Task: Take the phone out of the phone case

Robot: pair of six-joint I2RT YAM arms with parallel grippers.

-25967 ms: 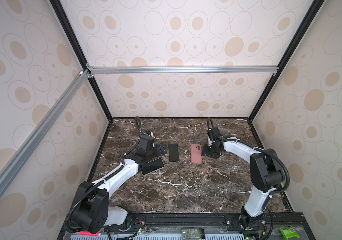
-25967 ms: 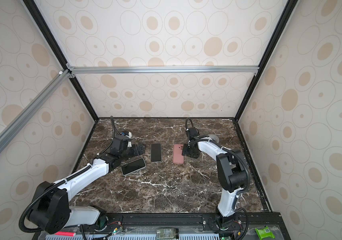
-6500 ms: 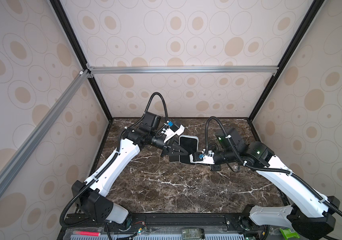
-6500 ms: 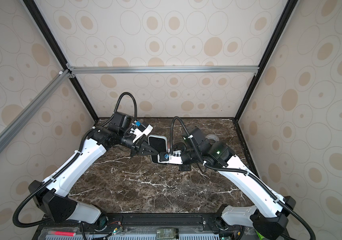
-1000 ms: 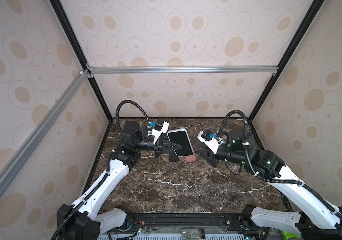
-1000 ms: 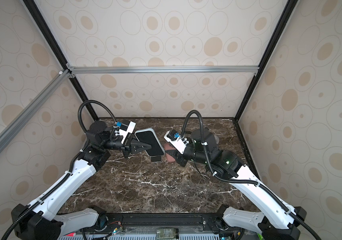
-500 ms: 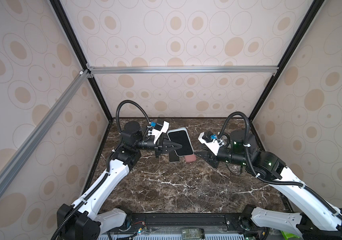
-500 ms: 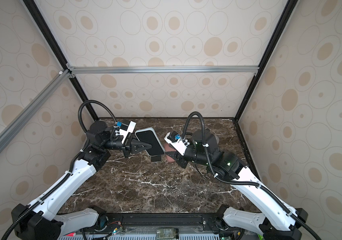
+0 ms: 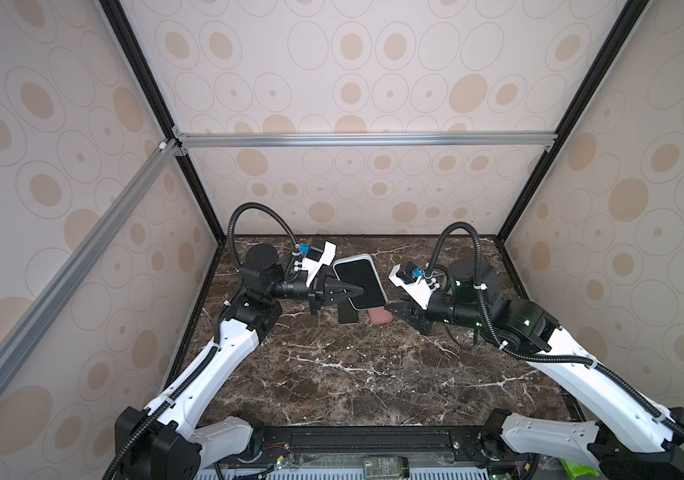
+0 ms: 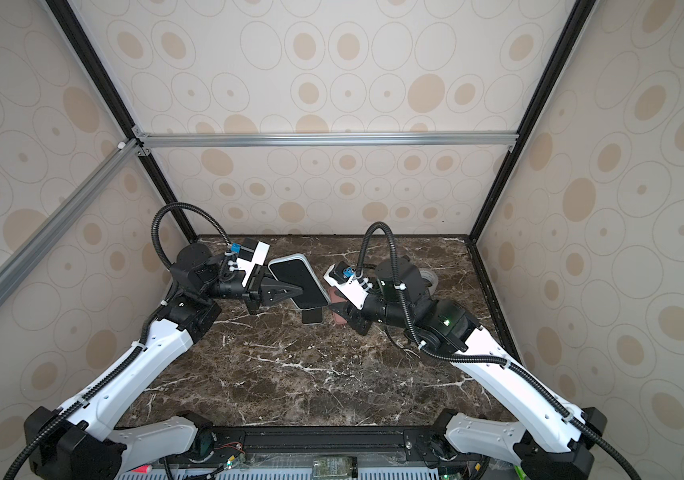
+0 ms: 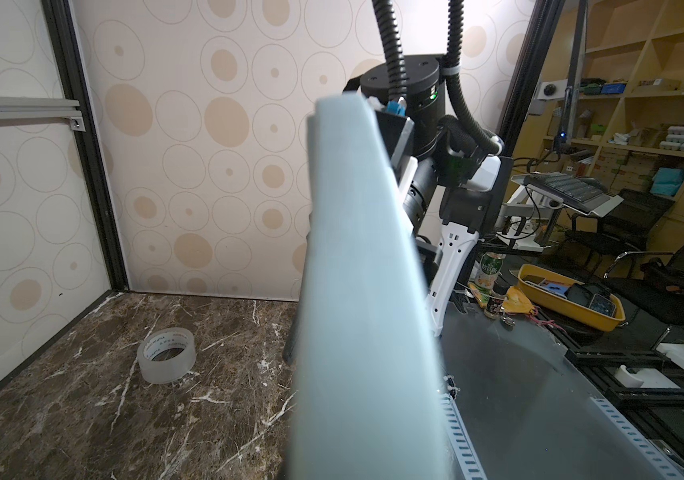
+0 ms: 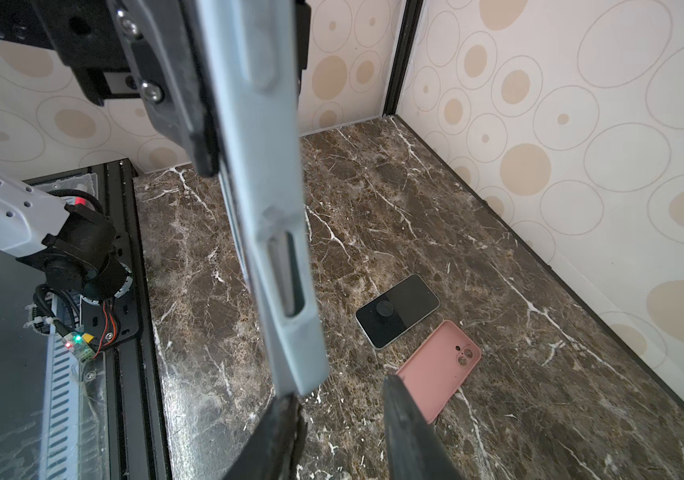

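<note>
- While the left gripper (image 9: 348,291) is clamped flat across the black-screened phone (image 9: 363,276), that phone sits inside its pale blue phone case (image 9: 352,259), tilted in the air over the brown marble table (image 9: 352,374).
- Empty, jaws apart, the right gripper (image 9: 405,318) hangs at the case's four o'clock in both top views, not touching.
- At its six o'clock, a flat black phone (image 12: 398,309) and a pink phone case (image 12: 440,370) lie side by side.
</note>
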